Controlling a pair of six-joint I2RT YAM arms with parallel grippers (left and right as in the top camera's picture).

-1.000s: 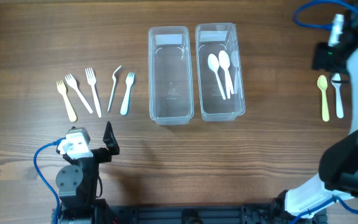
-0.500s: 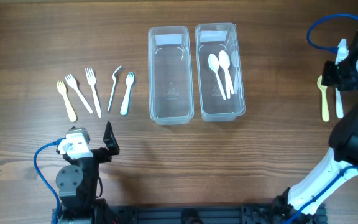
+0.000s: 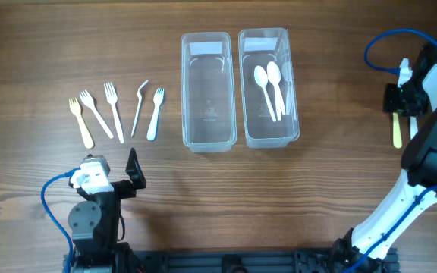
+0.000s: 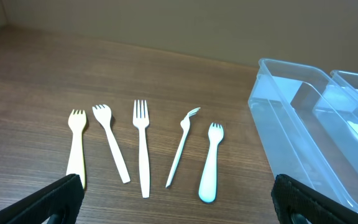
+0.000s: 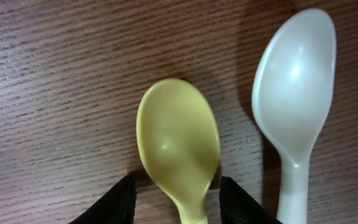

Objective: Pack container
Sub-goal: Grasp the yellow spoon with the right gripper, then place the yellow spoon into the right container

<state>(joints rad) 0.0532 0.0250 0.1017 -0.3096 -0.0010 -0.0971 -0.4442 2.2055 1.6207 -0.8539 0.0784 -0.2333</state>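
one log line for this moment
right gripper: open, straddling yellow spoon neck | left gripper: open, clear of forks | white spoon: beside, untouched

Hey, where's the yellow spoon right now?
The yellow spoon lies at the table's far right in the overhead view, the right claw straddling its neck, a white spoon close beside it.

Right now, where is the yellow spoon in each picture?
Overhead: yellow spoon at the far right, its bowl under the right gripper.
Left wrist: not in it.
Right wrist: yellow spoon in the centre, bowl toward the top.
Shared landmark: the right gripper, straddling the spoon's neck.
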